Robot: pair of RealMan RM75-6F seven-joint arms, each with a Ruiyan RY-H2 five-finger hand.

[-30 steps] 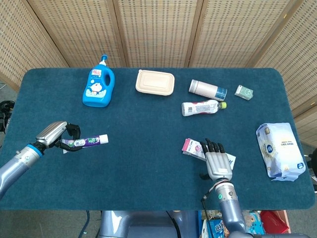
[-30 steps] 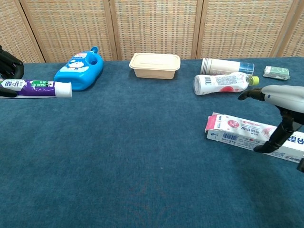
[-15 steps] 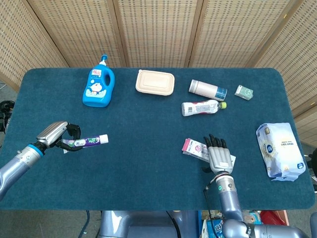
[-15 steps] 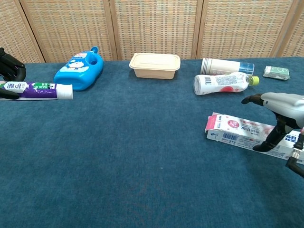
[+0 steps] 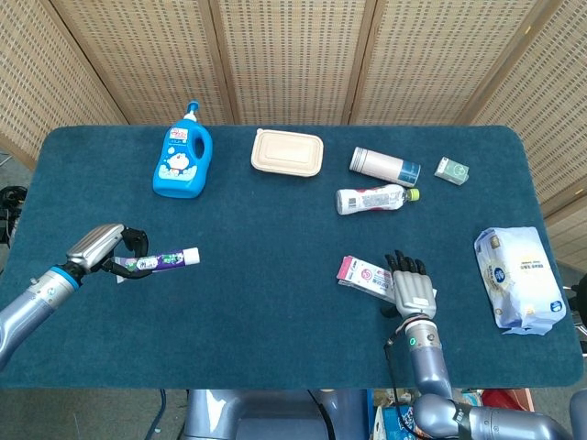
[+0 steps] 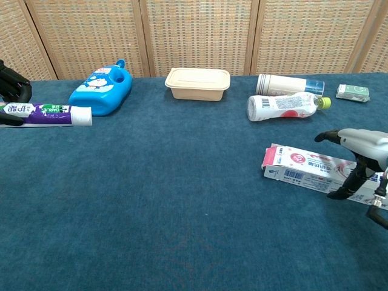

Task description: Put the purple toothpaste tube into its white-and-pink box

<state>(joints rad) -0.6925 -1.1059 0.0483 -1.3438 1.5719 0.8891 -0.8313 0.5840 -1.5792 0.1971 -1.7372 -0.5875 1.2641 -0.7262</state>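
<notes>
Head view shows the left hand (image 5: pixel 103 249) at the left side of the table, its dark fingers closed around the flat end of the purple toothpaste tube (image 5: pixel 158 261). The tube lies almost level, with its white cap pointing to the middle of the table. In the chest view the same tube (image 6: pixel 47 113) is at the far left edge, and only the dark fingers (image 6: pixel 12 82) of this hand are seen above its end.

The right hand (image 5: pixel 412 288) is at the near right part of the table. It rests on the right part of the white-and-pink box (image 5: pixel 362 274), fingers stretched and apart, not grasping it. The box lies flat on the blue cloth, its open flap end to the left. In the chest view the thumb comes down in front of the box (image 6: pixel 303 167) to near its bottom edge.

Behind, along the far side of the table (image 5: pixel 275 302), are a blue detergent bottle (image 5: pixel 183 161), a beige lunch box (image 5: pixel 288 152), a white flask (image 5: pixel 384 164), a lying drink bottle (image 5: pixel 373 198) and a small green packet (image 5: pixel 451 170). A pack of wet wipes (image 5: pixel 518 278) lies at the right edge.
</notes>
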